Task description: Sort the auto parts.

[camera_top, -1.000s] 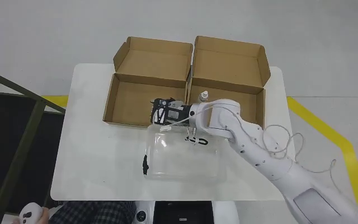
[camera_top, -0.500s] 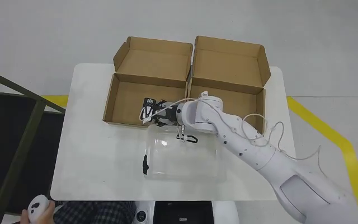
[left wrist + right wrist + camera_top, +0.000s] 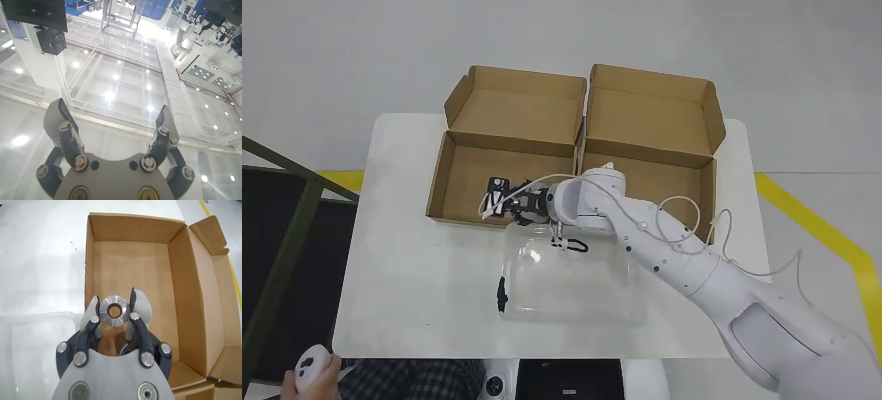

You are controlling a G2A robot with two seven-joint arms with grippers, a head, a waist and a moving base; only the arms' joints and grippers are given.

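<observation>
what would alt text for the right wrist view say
The right gripper is shut on a silver metal ring with a round centre hole, held over the floor of an open cardboard box. A clear plastic bin sits beside the box on the white table.

A silver metal ring (image 3: 114,313) with a centre hole is clamped in the right gripper (image 3: 115,301) over the left cardboard box (image 3: 467,180), near its front wall; this and the right cardboard box (image 3: 662,175) stand open along the table's far edge; a small black part (image 3: 500,295) lies in the clear bin (image 3: 582,295) by the table's front edge.
</observation>
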